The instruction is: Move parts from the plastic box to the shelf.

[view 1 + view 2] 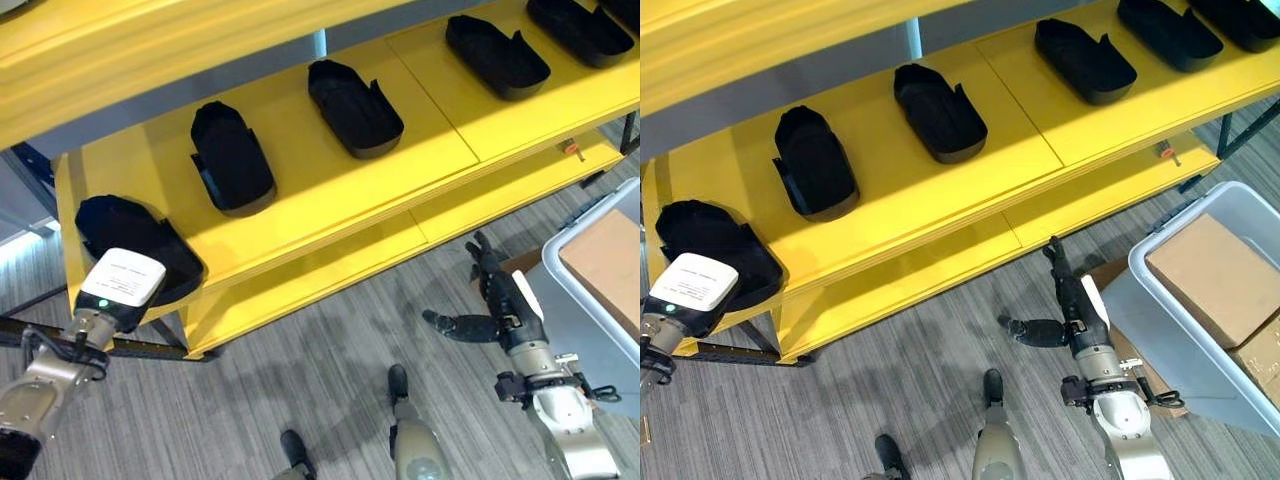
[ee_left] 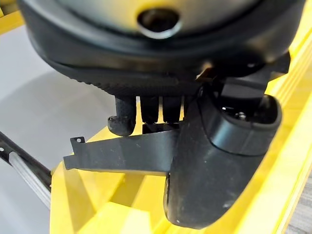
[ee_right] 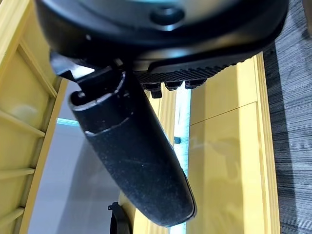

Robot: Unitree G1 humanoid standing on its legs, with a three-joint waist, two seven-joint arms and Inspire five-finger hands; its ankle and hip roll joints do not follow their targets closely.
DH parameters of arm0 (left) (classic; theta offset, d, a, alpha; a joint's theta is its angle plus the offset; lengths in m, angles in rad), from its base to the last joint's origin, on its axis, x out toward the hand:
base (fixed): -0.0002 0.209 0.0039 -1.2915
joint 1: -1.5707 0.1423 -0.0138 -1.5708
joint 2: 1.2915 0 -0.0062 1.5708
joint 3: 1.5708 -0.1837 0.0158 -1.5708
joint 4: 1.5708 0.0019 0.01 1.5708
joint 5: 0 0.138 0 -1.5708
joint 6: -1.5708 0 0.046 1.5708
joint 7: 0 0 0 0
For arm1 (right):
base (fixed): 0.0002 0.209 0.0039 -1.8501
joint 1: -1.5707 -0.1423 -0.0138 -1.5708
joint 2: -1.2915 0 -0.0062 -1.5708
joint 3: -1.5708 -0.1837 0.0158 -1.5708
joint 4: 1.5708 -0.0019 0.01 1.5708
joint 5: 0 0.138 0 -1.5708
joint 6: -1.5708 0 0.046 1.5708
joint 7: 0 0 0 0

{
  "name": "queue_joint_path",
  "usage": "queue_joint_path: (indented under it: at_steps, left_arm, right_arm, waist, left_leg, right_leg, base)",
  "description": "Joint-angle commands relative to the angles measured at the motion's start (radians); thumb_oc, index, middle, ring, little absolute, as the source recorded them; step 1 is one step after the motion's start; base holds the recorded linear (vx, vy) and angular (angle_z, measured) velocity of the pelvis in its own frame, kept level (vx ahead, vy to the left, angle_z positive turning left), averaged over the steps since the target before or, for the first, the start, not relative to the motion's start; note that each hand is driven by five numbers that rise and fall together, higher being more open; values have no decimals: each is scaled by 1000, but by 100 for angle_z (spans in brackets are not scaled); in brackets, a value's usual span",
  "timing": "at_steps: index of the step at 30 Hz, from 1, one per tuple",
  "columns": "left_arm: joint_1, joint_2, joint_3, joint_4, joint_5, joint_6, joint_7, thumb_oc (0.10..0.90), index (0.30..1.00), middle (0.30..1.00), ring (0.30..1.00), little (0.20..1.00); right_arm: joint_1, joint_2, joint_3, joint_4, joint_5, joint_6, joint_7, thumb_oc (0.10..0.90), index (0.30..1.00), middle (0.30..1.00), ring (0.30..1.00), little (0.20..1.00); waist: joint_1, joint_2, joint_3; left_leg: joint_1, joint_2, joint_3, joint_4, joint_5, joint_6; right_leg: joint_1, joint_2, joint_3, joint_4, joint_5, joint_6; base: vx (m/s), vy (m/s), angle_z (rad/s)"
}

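Note:
Several black tray-shaped parts lie in a row on the yellow shelf (image 1: 330, 190). The leftmost part (image 1: 120, 225) sits at the shelf's left end, and my left hand (image 2: 219, 170) is on its near side beneath a white housing. In the left wrist view the fingers (image 2: 122, 124) curl behind the part's thin wall (image 2: 126, 153) and the thumb presses on its front. My right hand (image 1: 500, 300) hangs over the floor in front of the shelf, fingers straight, thumb out, holding nothing. The grey plastic box (image 1: 1180, 350) stands at the right.
Brown cardboard boxes (image 1: 1220, 275) fill the plastic box. A lower yellow shelf (image 1: 330, 265) juts out under the main one, and another yellow board runs above. A small orange item (image 1: 570, 148) sits on the lower shelf. Grey floor lies between shelf and box.

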Motion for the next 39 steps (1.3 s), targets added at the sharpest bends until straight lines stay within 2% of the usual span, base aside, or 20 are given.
queue_joint_path:
  at_steps: [1,16,17,18,19,32,39]
  left_arm:
    - [-118,180,68,62,13,81,35,400,300,300,300,300]
    - [-167,225,56,56,32,94,31,400,300,300,300,300]
    - [-174,228,52,53,33,93,31,484,418,418,418,418]
    - [-175,228,51,53,33,93,31,616,602,602,602,602]
    - [-178,226,48,43,36,92,32,900,1000,1000,1000,1000]
    - [-201,183,10,83,48,98,25,900,1000,1000,1000,1000]
    - [-168,185,29,65,55,88,10,900,1000,1000,1000,1000]
  right_arm:
    - [-121,-20,-38,-85,28,-130,-25,900,1000,1000,1000,1000]
    - [-118,-12,-54,-92,11,-127,-47,900,1000,1000,1000,1000]
    - [-119,-11,-53,-91,8,-128,-52,900,1000,1000,1000,1000]
    - [-119,-11,-53,-91,7,-128,-52,900,1000,1000,1000,1000]
    - [-119,-11,-53,-90,6,-129,-53,900,1000,1000,1000,1000]
    - [-116,-18,-57,-91,-2,-122,-50,900,1000,1000,1000,1000]
    - [-117,-19,-61,-90,-5,-116,-48,900,1000,1000,1000,1000]
  waist:
    - [-7,-34,20]
    - [-12,-42,33]
    - [-13,-42,34]
    - [-12,-42,34]
    - [-12,-42,34]
    - [-17,-38,24]
    - [-14,-33,16]
  left_leg:
    - [55,-44,-46,-3,-76,48]
    - [30,-76,-43,-3,-84,63]
    - [29,-77,-42,-3,-86,63]
    - [29,-77,-42,-3,-86,63]
    - [29,-80,-41,-3,-88,64]
    - [48,-85,-31,-3,-94,63]
    - [61,-82,-33,-3,-99,62]
  right_leg:
    - [97,-124,-44,8,-61,127]
    - [70,-152,-34,5,-27,140]
    - [66,-153,-33,5,-25,141]
    - [66,-153,-32,5,-25,141]
    - [65,-155,-30,4,-24,142]
    - [75,-158,-26,3,-28,141]
    - [87,-156,-29,2,-35,140]
  base:
    - [8,38,1]
    - [7,37,1]
    - [0,0,0]
    - [12,33,-1]
    - [0,0,0]
    - [2,2,-1]
    - [0,0,0]
